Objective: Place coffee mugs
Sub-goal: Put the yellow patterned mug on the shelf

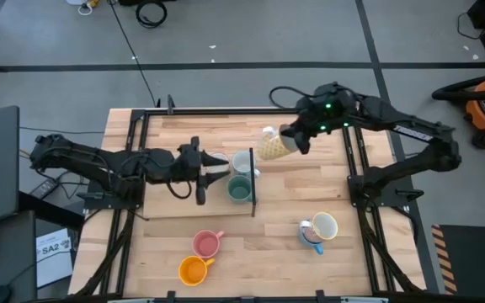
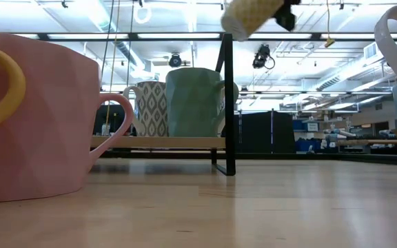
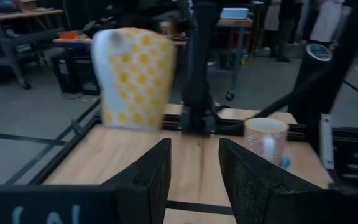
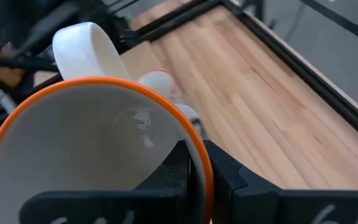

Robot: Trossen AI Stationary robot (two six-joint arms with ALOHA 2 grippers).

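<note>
The right gripper (image 1: 291, 140) holds a yellow-dotted mug (image 1: 272, 147) off the desk (image 1: 310, 194) near its far edge, jaws clenched on the orange rim. The left gripper (image 1: 205, 171), jaws released, moves beside a teal mug (image 1: 239, 188) at mid-desk. A pink mug (image 1: 206, 243) and an orange mug (image 1: 192, 270) sit near the front edge.
</note>
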